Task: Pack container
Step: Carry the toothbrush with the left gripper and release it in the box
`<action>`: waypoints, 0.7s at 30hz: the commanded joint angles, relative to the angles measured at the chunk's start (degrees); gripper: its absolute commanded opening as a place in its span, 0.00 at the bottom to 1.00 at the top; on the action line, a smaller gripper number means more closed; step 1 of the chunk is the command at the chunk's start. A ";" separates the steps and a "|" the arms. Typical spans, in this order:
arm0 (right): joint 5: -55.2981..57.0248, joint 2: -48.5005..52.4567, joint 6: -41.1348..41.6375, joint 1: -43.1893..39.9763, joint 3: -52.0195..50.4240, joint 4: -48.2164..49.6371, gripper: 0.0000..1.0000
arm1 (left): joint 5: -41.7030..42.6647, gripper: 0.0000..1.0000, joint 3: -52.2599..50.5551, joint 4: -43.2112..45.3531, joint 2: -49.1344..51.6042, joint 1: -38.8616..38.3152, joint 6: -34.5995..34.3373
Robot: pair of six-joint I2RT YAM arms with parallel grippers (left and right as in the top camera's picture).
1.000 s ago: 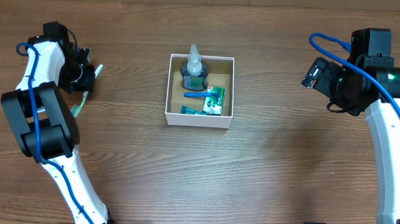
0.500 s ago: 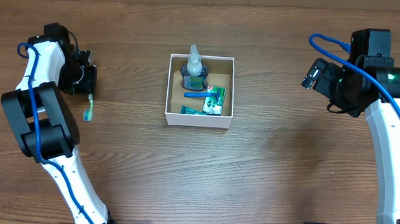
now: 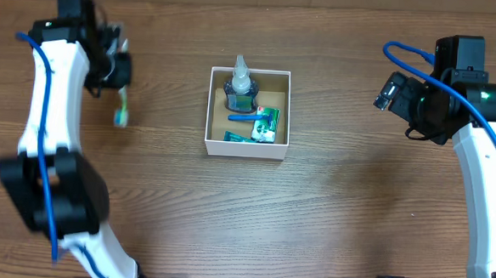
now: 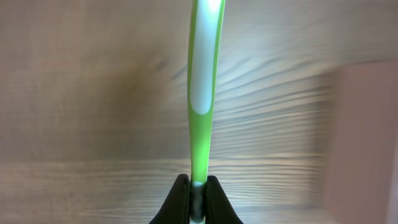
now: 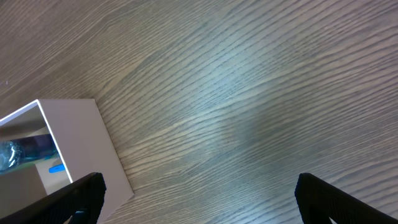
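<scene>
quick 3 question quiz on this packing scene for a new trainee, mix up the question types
1. True or false: the green-and-white plastic toothbrush already lies inside the small square white cardboard box.
2. The left gripper is shut on: A) the toothbrush handle, B) the box's wall, C) nothing.
3. Fill in: the right gripper holds nothing and its fingers stand ___.

Key: 1 false; 2 A; 3 open.
</scene>
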 commanded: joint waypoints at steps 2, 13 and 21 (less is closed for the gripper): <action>0.96 -0.26 -0.57 -0.07 -0.22 0.35 1.00 | 0.85 0.04 1.49 0.66 -9.68 -13.18 4.83; 0.92 -0.26 -0.57 -0.07 -0.22 0.85 1.00 | -7.61 0.04 1.46 5.75 -5.81 -35.10 19.30; 0.94 -0.26 -0.59 -0.07 -0.22 0.61 1.00 | -6.99 0.04 1.46 4.46 2.64 -36.41 17.07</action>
